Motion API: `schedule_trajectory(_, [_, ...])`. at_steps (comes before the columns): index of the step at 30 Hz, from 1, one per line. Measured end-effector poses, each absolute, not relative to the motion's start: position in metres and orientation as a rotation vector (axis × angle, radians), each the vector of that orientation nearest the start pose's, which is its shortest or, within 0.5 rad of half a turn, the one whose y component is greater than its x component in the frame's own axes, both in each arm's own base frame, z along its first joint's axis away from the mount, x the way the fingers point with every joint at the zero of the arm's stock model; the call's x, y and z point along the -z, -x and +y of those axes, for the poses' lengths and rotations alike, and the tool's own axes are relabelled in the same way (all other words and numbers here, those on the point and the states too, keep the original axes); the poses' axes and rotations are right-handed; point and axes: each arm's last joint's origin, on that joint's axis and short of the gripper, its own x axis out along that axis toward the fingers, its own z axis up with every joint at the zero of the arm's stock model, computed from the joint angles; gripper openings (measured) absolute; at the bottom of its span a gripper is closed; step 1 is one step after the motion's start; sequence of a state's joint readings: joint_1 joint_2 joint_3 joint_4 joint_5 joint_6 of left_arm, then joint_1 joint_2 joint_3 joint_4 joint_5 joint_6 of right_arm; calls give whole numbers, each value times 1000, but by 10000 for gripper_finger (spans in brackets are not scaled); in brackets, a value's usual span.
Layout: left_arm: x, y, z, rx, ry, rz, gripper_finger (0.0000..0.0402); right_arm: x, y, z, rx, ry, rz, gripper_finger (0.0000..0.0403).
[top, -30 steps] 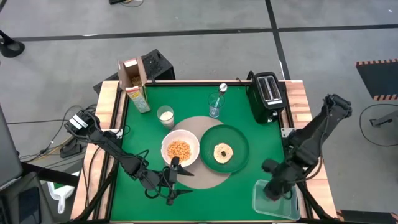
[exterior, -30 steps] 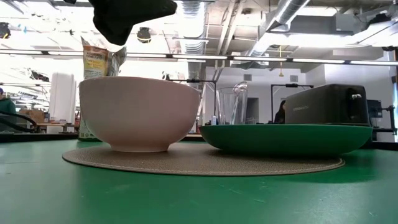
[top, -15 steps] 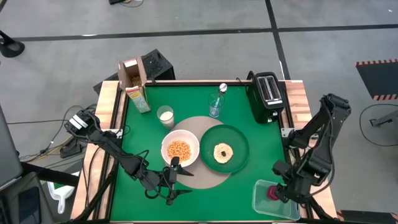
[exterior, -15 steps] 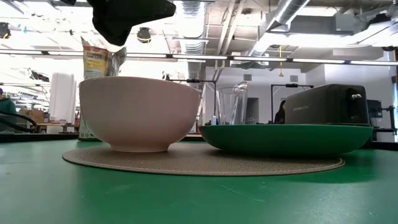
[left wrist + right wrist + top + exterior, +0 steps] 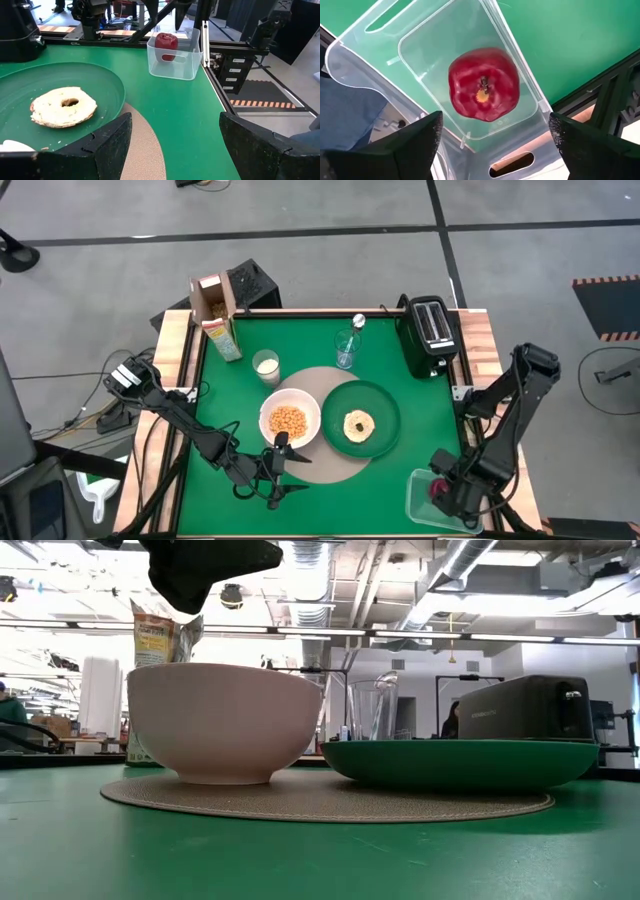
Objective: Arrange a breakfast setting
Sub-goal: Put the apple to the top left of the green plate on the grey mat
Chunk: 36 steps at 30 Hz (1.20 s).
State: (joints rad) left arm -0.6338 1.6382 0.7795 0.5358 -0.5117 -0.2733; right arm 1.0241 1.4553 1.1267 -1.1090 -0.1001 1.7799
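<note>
The white bowl [image 5: 290, 420] holds cereal and stands on the round tan mat [image 5: 322, 463], next to the green plate [image 5: 378, 402] with the round bread [image 5: 358, 425] on it. The white cup [image 5: 266, 364] and the clear glass [image 5: 346, 350] with the metal spoon [image 5: 358, 323] stand behind them. The red fruit [image 5: 483, 84] lies on the floor of a clear container [image 5: 420, 502] at the near right corner. My right gripper [image 5: 492, 145] hovers open above the fruit. My left gripper [image 5: 290, 472] is open and empty near the bowl's near side.
A black toaster [image 5: 430, 330] stands at the far right. An open cereal box [image 5: 215, 315] stands at the far left corner. Bare green table [image 5: 420, 390] lies between the plate and the right edge, and along the near edge.
My right gripper has come down lower over the clear container. The red fruit in the container has come into sight beside it.
</note>
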Motion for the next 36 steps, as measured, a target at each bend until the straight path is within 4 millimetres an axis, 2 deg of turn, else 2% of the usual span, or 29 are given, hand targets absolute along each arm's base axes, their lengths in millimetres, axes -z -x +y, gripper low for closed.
schedule_trajectory(6, [-191,-276,-185,83,98,283,286,-248,-132,217,481,-729,1566,376])
schedule_trajectory(9, [-192,-276,-185,83,101,280,286,-248,-133,218,515,-777,1556,375])
schedule_trajectory(14, [-192,-276,-185,82,107,281,286,-247,-136,224,468,-823,1546,377])
schedule_trajectory(18, [-191,-276,-185,81,107,282,286,-247,-137,223,534,-880,1539,377])
schedule_trajectory(23, [-191,-276,-184,73,105,282,286,-246,-137,222,554,-870,1541,377])
schedule_trajectory(28, [-191,-276,-184,69,105,282,286,-235,-142,226,552,-793,1589,377])
schedule_trajectory(36, [-191,-276,-184,68,106,282,286,-216,-160,223,560,-689,1626,377])
